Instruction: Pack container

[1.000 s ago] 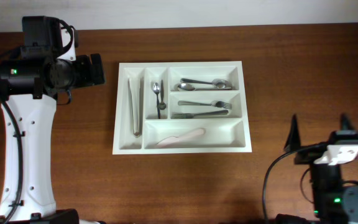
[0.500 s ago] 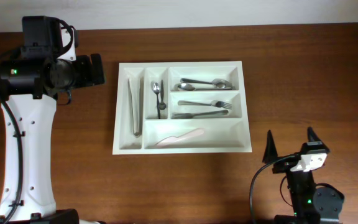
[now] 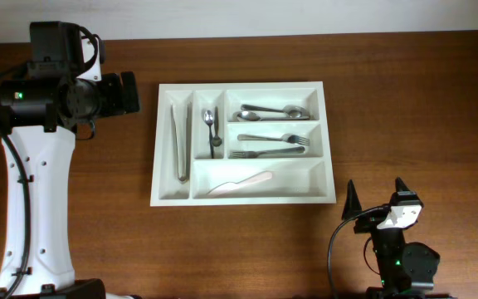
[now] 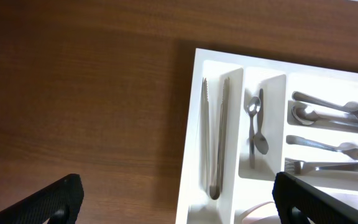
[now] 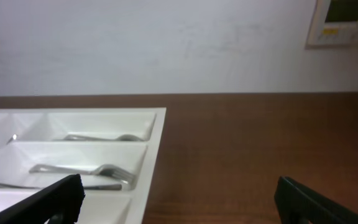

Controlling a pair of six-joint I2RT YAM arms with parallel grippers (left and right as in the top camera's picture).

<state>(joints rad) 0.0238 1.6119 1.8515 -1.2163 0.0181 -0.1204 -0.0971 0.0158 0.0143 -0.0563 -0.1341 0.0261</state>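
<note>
- The top camera looks straight down on the whole table (image 3: 405, 100).
- The left wrist camera looks down from closer, over the left side of the container (image 4: 192, 124).
- The right wrist camera sits low and looks across at the wall (image 5: 166, 43).
- All three see the container.

The room is bright, and the light is soft and even. From above, the brown table (image 3: 405, 100) looks sharp and clear, and the white container (image 3: 324, 141) looks very bright. In the left wrist view, a dark shadow lies on the wood just left of the container. The right wrist view is fuzzy, and the wall (image 5: 166, 43) looks pale and grainy.
</note>
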